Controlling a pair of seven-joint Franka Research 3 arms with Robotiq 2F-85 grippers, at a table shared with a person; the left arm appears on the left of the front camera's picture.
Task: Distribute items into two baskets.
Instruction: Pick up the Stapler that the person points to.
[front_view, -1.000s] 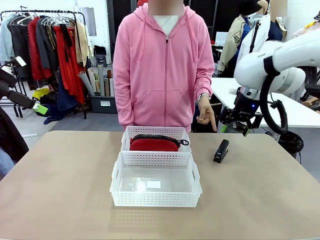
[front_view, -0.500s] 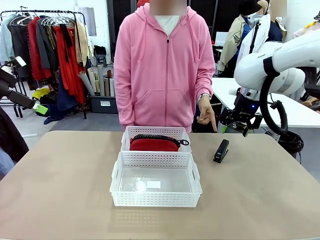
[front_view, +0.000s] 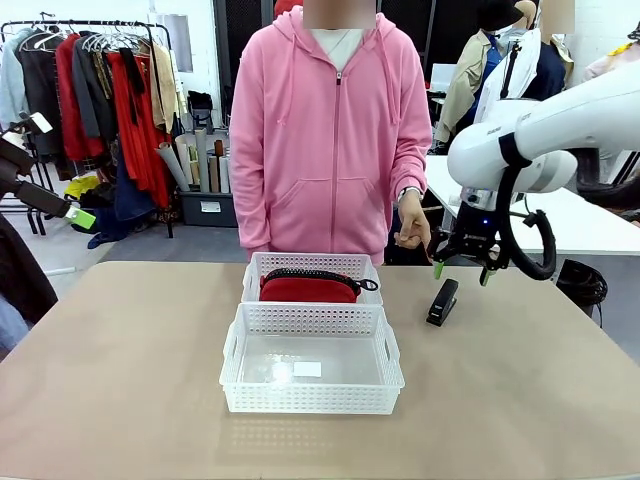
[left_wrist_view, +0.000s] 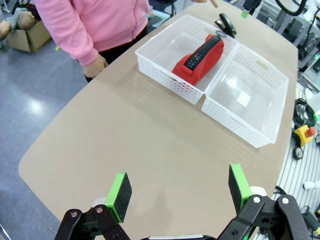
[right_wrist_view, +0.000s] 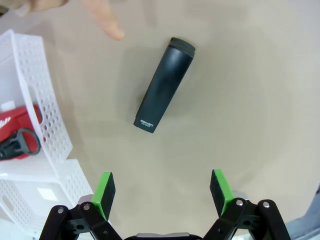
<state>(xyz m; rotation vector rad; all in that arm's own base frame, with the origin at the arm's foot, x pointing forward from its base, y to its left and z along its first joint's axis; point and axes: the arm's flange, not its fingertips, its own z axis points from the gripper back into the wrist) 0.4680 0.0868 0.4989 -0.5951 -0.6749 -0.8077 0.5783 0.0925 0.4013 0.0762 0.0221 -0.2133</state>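
Note:
A red zip pouch (front_view: 308, 289) lies in the far white basket (front_view: 312, 262). The near basket (front_view: 312, 397) holds no item. On the table to the right of the baskets lies a small black stapler (front_view: 442, 301). My right gripper (front_view: 460, 273) hangs open just above and behind it; in the right wrist view the stapler (right_wrist_view: 165, 91) sits ahead of the open right gripper (right_wrist_view: 162, 192). A person's hand (front_view: 412, 232) points down at the stapler. My left gripper (left_wrist_view: 180, 187) stays open over the table's left end, far from the pouch (left_wrist_view: 200, 57).
A person in a pink hoodie stands at the far edge behind the baskets. Their fingertip (right_wrist_view: 105, 20) is close beyond the stapler, and the basket wall (right_wrist_view: 42, 100) stands beside it. Bare tabletop (front_view: 520, 400) lies to the front right and left.
My right arm has swung left and lower, bringing its open gripper over the stapler. Baskets, pouch, stapler and the left arm have not moved.

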